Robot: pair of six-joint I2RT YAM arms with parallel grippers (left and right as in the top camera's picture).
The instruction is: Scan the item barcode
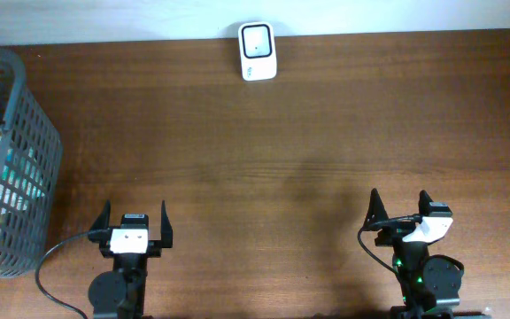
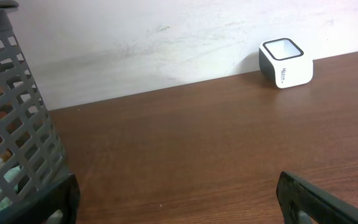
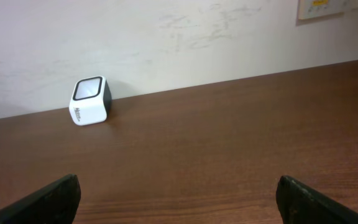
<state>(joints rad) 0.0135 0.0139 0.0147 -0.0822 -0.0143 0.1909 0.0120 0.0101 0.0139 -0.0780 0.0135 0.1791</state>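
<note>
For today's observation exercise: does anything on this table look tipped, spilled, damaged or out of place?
Nothing stands out: the scanner sits by the wall, the basket stands upright, and the left hand and right hand are open, empty.

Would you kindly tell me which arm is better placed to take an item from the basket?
Left: the left gripper stands open near the basket; the right gripper is far across the table.

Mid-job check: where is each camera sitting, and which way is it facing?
Overhead: above the table, looking straight down; left claw and right claw, both open, at the near edge.
Left wrist: low on the left arm, facing the back wall; basket left, scanner right; own fingertips in bottom corners.
Right wrist: low, facing the wall; scanner left; own fingertips in bottom corners.
Shared: all three show the scanner.
</note>
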